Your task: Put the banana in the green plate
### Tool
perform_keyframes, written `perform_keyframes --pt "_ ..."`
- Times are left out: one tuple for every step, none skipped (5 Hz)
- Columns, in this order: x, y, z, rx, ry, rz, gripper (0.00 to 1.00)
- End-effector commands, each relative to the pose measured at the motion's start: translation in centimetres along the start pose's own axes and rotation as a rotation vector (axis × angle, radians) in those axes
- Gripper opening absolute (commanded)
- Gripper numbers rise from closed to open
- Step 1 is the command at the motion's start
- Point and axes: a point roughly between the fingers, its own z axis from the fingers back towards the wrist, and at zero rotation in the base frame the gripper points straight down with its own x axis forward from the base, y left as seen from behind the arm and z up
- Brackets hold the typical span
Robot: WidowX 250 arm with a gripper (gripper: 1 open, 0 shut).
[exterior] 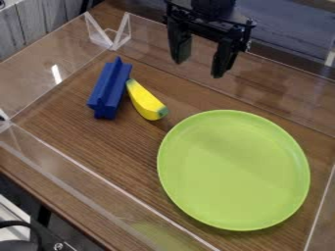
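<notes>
Two fingers of the gripper (202, 63): black, standing wide apart, tips pointing down; I have hold of nothing between them.
Gripper position: toward 12 o'clock in my camera view, raised above the wooden surface (78, 137); from the banana I read it at between 1 and 2 o'clock.
Banana (145, 100): yellow, slightly curved, lying on the wood outside the plate; I find it at between 10 and 11 o'clock from the plate's middle. Its dark greenish tip points to about 5 o'clock, near the plate's rim.
Green plate (233, 170): round, lime green, shallow rim, lying flat toward 4 o'clock in my view; its inner face is bare.
Blue block (110, 90): ridged, lengthwise from about 1 to 7 o'clock, just beside the banana on its 9 o'clock side. I cannot tell whether the two touch.
White bracket (108, 32): thin, angular, near the 11 o'clock edge of the surface, beyond the block.
Black cable (29, 226): curved, at 7 o'clock, partly cut off by the edge of my view.
</notes>
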Motion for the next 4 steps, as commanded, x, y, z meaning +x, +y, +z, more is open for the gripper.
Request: perform_keyframes --pt "-0.7 -0.2 -0.9 0.005 0.007 -0.014 1.00" --pt "-0.3 1.9 -1.7 0.011 -0.010 -0.048 1.00" --pt "0.0 3.4 -2.2 0.022 -0.024 -0.120 1.00" --pt "-0.1 3.6 -3.0 0.034 -0.030 -0.183 1.00"
